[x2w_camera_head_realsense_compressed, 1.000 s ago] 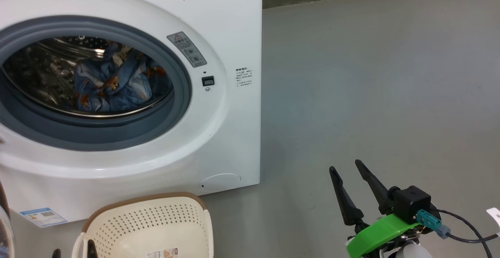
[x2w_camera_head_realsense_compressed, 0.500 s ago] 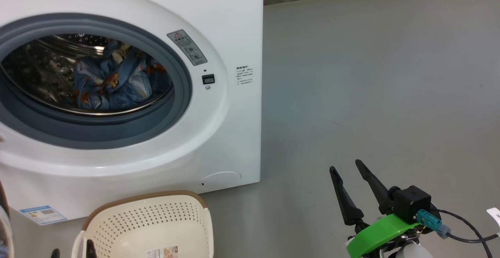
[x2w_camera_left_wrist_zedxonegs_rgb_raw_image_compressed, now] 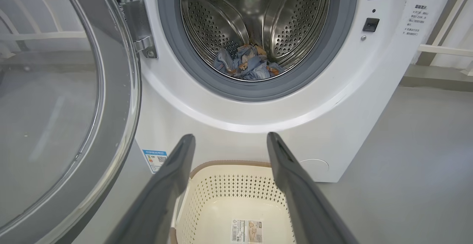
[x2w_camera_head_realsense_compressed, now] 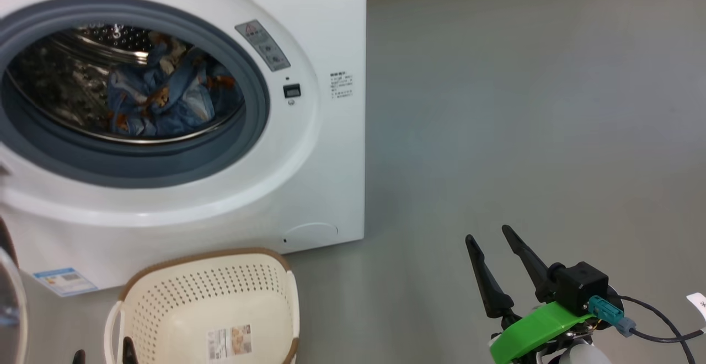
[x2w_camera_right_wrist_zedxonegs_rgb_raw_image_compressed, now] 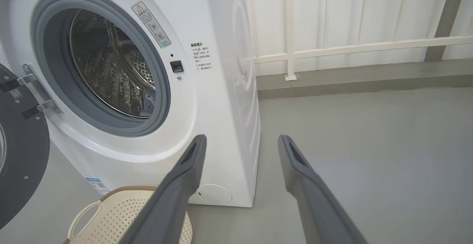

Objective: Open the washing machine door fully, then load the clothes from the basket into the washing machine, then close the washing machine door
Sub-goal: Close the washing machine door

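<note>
The washing machine (x2w_camera_head_realsense_compressed: pixel 309 149) stands at the left with its drum open. Its door (x2w_camera_left_wrist_zedxonegs_rgb_raw_image_compressed: pixel 55 100) is swung wide to the left, and its glass edge shows at the head view's lower left (x2w_camera_head_realsense_compressed: pixel 8 298). The clothes (x2w_camera_head_realsense_compressed: pixel 160 105), blue with orange figures, lie in a heap inside the steel drum (x2w_camera_left_wrist_zedxonegs_rgb_raw_image_compressed: pixel 245 64). The basket (x2w_camera_head_realsense_compressed: pixel 182 292) sits on the floor before the machine, holding nothing but its bottom label (x2w_camera_left_wrist_zedxonegs_rgb_raw_image_compressed: pixel 236 188). My left gripper (x2w_camera_left_wrist_zedxonegs_rgb_raw_image_compressed: pixel 230 135) hangs open above the basket. My right gripper (x2w_camera_head_realsense_compressed: pixel 487 233) is open over bare floor to the machine's right (x2w_camera_right_wrist_zedxonegs_rgb_raw_image_compressed: pixel 242 137).
Grey floor (x2w_camera_head_realsense_compressed: pixel 524 105) stretches to the right of the machine. A white railing (x2w_camera_right_wrist_zedxonegs_rgb_raw_image_compressed: pixel 332 48) and a low kerb (x2w_camera_right_wrist_zedxonegs_rgb_raw_image_compressed: pixel 351 77) run along the back. A black cable (x2w_camera_head_realsense_compressed: pixel 656 325) trails from the right wrist.
I have moved back, so the machine sits higher in the picture and more of the basket shows. Both grippers have moved with me, but the clothes have not moved.
</note>
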Tool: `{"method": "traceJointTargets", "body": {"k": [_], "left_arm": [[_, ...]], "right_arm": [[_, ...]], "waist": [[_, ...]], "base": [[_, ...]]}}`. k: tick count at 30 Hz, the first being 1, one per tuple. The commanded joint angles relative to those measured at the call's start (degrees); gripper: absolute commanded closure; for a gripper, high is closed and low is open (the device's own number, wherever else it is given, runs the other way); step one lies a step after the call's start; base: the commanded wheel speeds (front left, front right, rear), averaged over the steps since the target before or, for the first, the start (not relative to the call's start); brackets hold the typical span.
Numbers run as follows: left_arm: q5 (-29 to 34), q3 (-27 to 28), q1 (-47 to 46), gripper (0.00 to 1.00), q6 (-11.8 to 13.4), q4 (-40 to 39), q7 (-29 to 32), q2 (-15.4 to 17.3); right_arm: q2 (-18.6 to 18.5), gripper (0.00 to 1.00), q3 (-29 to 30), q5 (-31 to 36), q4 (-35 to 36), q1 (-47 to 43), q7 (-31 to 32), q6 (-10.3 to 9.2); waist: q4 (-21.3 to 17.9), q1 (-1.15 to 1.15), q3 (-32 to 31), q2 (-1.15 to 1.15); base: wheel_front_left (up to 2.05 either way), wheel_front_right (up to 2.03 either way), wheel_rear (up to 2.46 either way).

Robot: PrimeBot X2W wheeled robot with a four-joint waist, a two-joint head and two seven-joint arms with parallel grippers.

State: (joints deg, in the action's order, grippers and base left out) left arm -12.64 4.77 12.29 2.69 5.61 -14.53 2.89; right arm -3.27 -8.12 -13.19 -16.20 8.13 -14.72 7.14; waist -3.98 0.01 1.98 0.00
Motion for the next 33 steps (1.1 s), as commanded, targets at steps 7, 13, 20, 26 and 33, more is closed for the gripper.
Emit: {"method": "traceJointTargets", "body": {"k": [7,13,20,26,33], "left_arm": [[0.27,2.20,-2.65,0.00,-0.81,-1.45,-0.47,-0.01],[1.01,2.44,-2.85,0.00,-0.84,-2.30,-0.47,-0.01],[1.01,2.31,-2.73,0.00,-0.93,-2.42,-0.47,-0.01],[1.06,2.19,-2.56,0.00,-1.00,-2.82,-0.47,-0.02],[1.14,1.94,-2.28,0.00,-0.82,-3.10,-0.47,-0.02]], "right_arm": [[0.39,0.00,-0.85,0.57,1.17,0.33,-0.28,0.35],[0.39,0.00,-0.43,1.76,1.12,0.16,-0.28,0.35],[0.39,0.00,-0.30,2.41,1.26,-0.20,-0.28,0.35],[0.39,0.00,-0.37,2.39,1.54,-0.45,-0.28,0.35],[0.39,0.00,-0.08,2.47,1.43,-0.40,-0.28,0.35]], "waist": [[-0.02,-0.01,-0.02,0.00],[0.08,-0.01,-0.24,0.00],[0.27,-0.01,-0.41,0.00],[0.33,-0.01,-0.32,0.00],[0.39,-0.01,-0.45,0.00]], "base": [[-2.09,2.09,0.00],[-1.36,1.36,0.00],[-0.43,0.43,0.00],[0.00,0.00,0.00],[0.00,0.00,0.00]]}}
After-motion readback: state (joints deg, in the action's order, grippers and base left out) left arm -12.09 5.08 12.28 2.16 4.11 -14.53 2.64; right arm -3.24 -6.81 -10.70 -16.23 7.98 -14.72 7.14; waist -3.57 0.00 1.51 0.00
